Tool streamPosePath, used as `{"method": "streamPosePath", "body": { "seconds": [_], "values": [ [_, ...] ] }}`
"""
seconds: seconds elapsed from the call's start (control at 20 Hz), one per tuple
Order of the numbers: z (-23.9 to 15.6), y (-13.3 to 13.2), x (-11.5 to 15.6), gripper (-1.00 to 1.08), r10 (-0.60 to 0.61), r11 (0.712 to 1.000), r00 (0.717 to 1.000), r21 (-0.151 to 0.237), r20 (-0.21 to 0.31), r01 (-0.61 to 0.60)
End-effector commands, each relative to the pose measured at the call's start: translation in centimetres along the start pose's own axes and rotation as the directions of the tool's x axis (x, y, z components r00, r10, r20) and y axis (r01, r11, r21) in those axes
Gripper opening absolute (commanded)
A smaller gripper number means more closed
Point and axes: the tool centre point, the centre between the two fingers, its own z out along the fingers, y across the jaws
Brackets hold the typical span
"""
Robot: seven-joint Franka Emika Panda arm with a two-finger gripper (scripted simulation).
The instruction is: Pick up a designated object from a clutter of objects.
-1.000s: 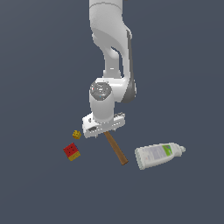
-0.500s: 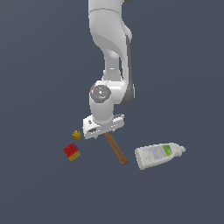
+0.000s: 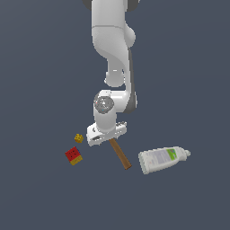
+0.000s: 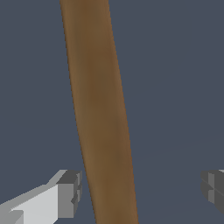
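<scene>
The designated object, a hammer with a brown wooden handle (image 3: 120,155), lies on the dark floor among the clutter of objects; its head is hidden behind my hand in the exterior view. My gripper (image 3: 108,136) hangs low over the handle's upper part. In the wrist view the handle (image 4: 101,118) runs lengthwise between the fingers of my open gripper (image 4: 140,192), closer to one fingertip (image 4: 68,194) than to the other (image 4: 214,187). Neither pad touches the wood.
A white squeeze bottle with a green label (image 3: 162,159) lies to the exterior view's right of the handle's end. A red-and-yellow block (image 3: 73,156) and a tiny yellow cube (image 3: 79,138) sit to the exterior view's left of my hand.
My arm has come down toward the hammer, bringing the hand closer to the handle. The objects on the floor have not moved.
</scene>
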Motion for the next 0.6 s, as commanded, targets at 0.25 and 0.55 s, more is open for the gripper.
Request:
{"method": "streamPosePath", "body": {
  "seconds": [0.25,0.55],
  "values": [
    [0.94,0.04,0.09,-1.0,-0.001,1.0,1.0,-0.001,-0.001,0.001],
    [0.94,0.04,0.09,-1.0,-0.001,1.0,1.0,-0.001,-0.001,0.001]
  ]
}}
